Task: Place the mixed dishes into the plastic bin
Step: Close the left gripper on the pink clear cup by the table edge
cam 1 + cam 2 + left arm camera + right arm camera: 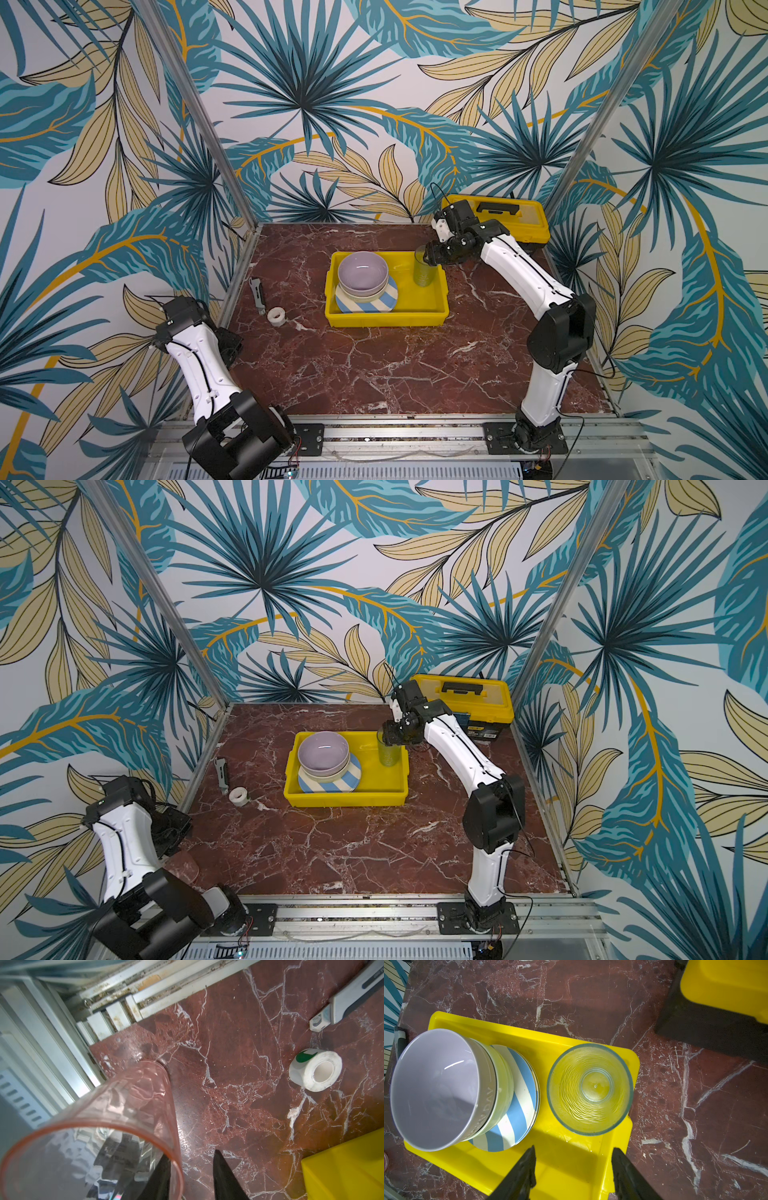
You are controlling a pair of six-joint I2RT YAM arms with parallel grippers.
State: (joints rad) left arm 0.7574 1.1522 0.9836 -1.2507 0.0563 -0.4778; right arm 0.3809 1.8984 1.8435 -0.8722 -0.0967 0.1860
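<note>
Right gripper [573, 1150] is hovering open and empty over the upright tumbler [591, 1088] at the plastic bin's [529, 1036] 3 o'clock end, while left gripper [192, 1153] is straddling second tumbler's [124, 1105] rim at table's [249, 1095] 7 o'clock, half-open, probably for a rim pinch.

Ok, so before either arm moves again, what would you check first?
1. Green-tinted ribbed clear tumbler stands upright in the shallow yellow plastic bin: ok.
2. Right gripper is open, off that tumbler: ok.
3. Lilac bowl sits nested in the pale green bowl on the blue-white striped plate: ok.
4. Left gripper straddles the wall of the pink-rimmed clear tumbler: ok.
5. Left jaws closed on that wall: not ok, a gap shows.
</note>
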